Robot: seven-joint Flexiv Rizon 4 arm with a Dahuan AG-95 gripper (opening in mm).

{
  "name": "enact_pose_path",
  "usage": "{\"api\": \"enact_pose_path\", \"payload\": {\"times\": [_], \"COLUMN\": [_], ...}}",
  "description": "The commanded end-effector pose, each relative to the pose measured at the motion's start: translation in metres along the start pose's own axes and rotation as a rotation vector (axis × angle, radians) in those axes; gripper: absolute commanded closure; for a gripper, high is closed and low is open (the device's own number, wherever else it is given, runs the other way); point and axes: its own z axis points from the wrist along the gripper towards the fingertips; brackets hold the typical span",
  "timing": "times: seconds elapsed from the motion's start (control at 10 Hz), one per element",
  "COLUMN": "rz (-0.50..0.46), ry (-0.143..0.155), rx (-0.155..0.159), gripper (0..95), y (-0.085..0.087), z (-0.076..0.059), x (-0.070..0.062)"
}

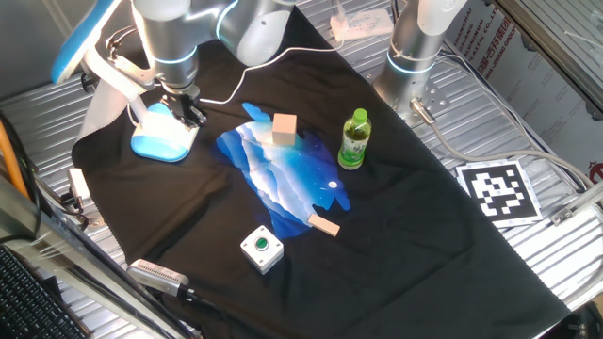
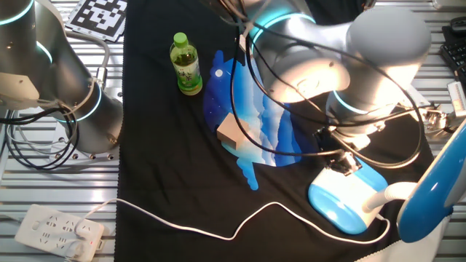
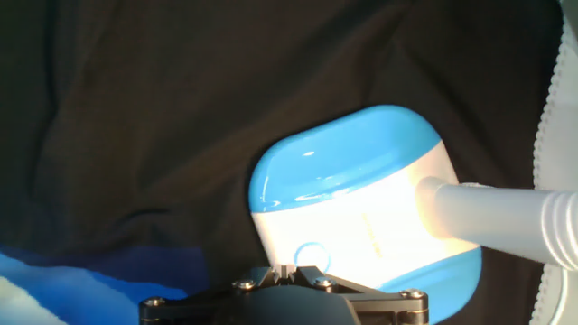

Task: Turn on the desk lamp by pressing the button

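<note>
The desk lamp stands at the left of the black cloth, with its light-blue and white oval base [image 1: 160, 139], white curved neck [image 1: 115, 79] and blue head [image 1: 80, 42]. In the hand view the base [image 3: 348, 190] fills the middle, and the button [image 3: 310, 255] shows as a small pale ring on its white band. My gripper [image 3: 285, 273] has its fingertips shut together, just at the button's lower left edge. In the fixed views the gripper [image 1: 187, 109] [image 2: 342, 161] hangs low over the base's end away from the neck. I cannot tell whether it touches.
A green bottle [image 1: 353, 139], a wooden block [image 1: 284, 129], a smaller wooden piece [image 1: 324, 224] and a green button on a white box [image 1: 261, 249] lie on the cloth. A white cable [image 2: 218, 229] runs to a power strip [image 2: 54, 229]. A second arm's base [image 1: 415, 47] stands behind.
</note>
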Motion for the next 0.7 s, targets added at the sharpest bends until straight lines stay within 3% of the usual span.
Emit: {"api": "enact_pose_path", "payload": {"times": [0.1,0.7], "rz": [0.015,0.039], "ry": [-0.005,0.015], "rx": [0.007,-0.004], "gripper": [95.0,95.0], "y": [0.007,0.037], "z": [0.001,-0.008], "x": [0.005,0.011]}}
